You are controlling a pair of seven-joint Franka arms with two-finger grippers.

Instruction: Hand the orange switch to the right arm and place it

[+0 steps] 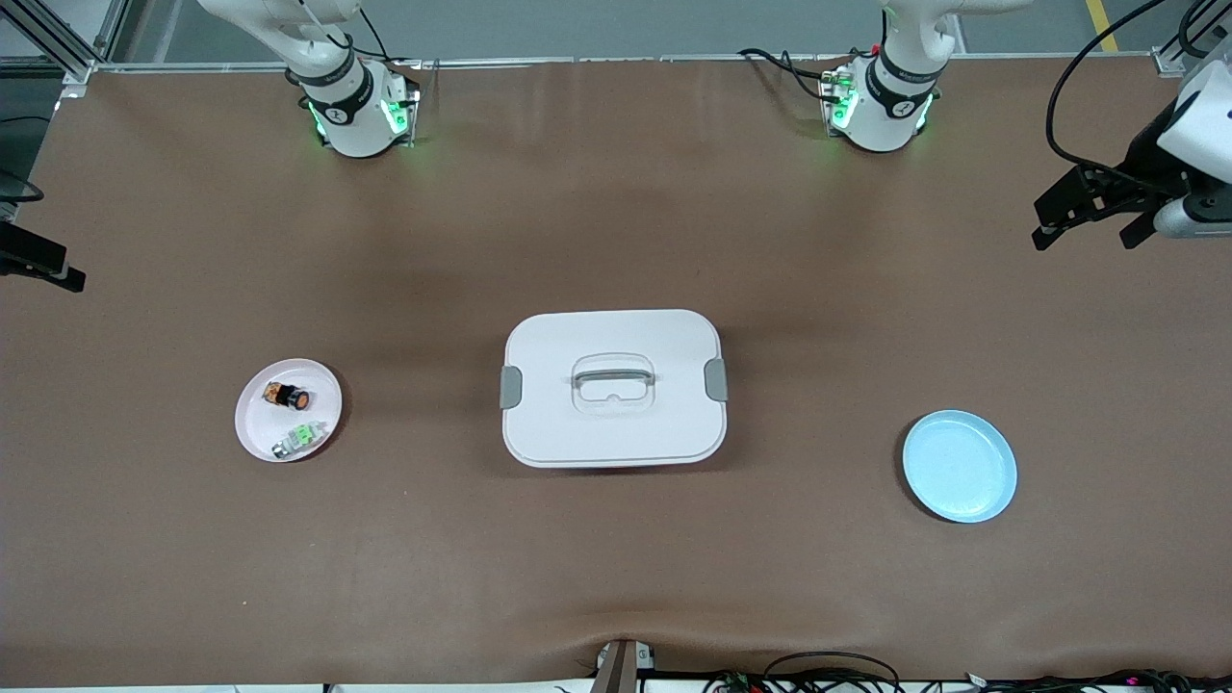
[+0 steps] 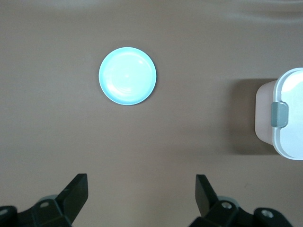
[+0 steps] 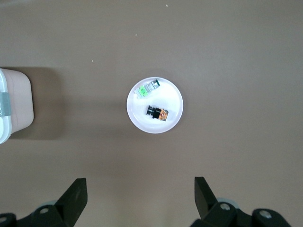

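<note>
The orange switch (image 1: pixel 288 395) lies on its side in a small white plate (image 1: pixel 252 430) toward the right arm's end of the worktop (image 1: pixel 616 577). It is a short black cylinder with orange at its ends. Just beside it on the same plate, nearer to the front camera, lies a small green-and-silver part (image 1: pixel 296 439); the two look apart rather than touching. The right wrist view shows the same pair, the orange switch (image 3: pixel 157 113) and the green-and-silver part (image 3: pixel 148 88), side by side inside the white plate (image 3: pixel 173 124).

A white lidded container (image 1: pixel 613 388) with grey side latches and a grey handle recessed in its lid sits at the middle of the worktop. Toward the left arm's end, slightly nearer the front camera than the container, rests an empty light-blue plate (image 1: pixel 960 466), well apart from everything else.

The left gripper (image 1: pixel 1092 210) hangs in the air at the left arm's end of the worktop, over bare brown surface; its jaws are released and spread wide, holding nothing. In the left wrist view its gripper (image 2: pixel 141 196) frames the blue plate (image 2: pixel 127 75) below. The right gripper (image 3: pixel 140 198) is high above the worktop, looking down on the white plate, its jaws likewise released and empty. Only a dark edge of it shows at the border of the front view.
</note>
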